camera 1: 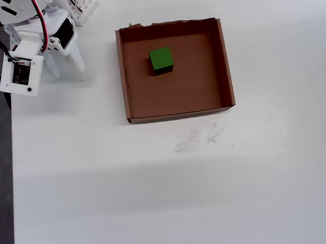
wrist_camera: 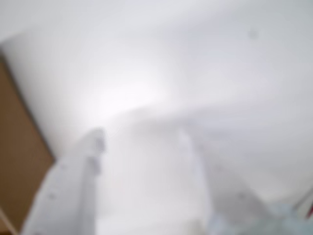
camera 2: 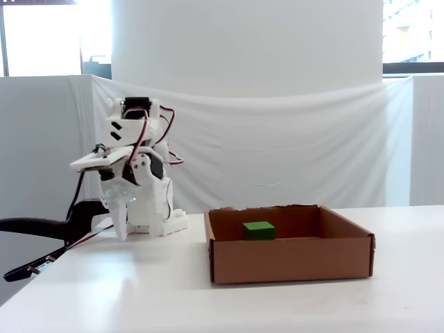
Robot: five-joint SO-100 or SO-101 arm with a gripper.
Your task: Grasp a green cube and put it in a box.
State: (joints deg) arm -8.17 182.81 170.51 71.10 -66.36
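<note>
green cube inside box | gripper parted, empty, well left of box

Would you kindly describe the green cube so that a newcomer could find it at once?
In the overhead view, find the brown cardboard box on the white table. The green cube sits on its floor toward the ragged wall. It is the only thing inside and the only green item.

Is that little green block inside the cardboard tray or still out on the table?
Inside. The green cube sits on the floor of the box, near its back wall, untouched.
</note>
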